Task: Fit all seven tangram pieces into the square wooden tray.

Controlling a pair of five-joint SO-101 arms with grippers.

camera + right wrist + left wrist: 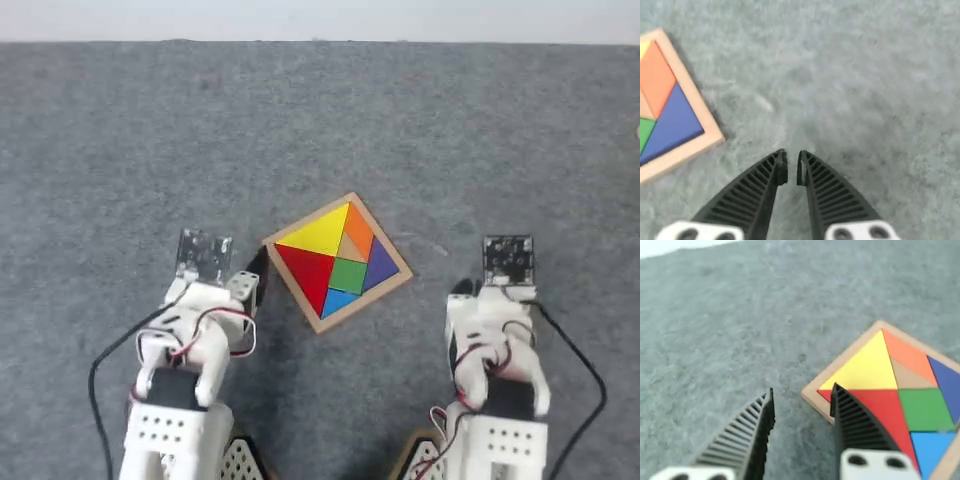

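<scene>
On the left we see the left gripper (256, 268) low over the grey mat (300, 120), its claw spread apart with nothing between the fingers; in its wrist view (802, 390) one black fingertip (836, 392) lies over the left corner of the tray, though we cannot tell whether it touches. Just beside it, between the two arms, the square wooden tray (319, 325) sits flat on the mat, turned corner-on like a diamond. All seven pieces lie inside it: the yellow triangle (320, 232) toward the far left edge, the red triangle (308, 272) below it, the orange piece (360, 228) along the far right edge, the small tan triangle (349, 247) in the middle, the green square (348, 274) beneath that, the light blue triangle (338, 302) at the near corner and the indigo piece (380, 262) at the right corner. Further right, apart from the tray, the right gripper (462, 288) hangs over bare mat; its claw (791, 160) is all but closed, a thin slit between the tips, holding nothing.
</scene>
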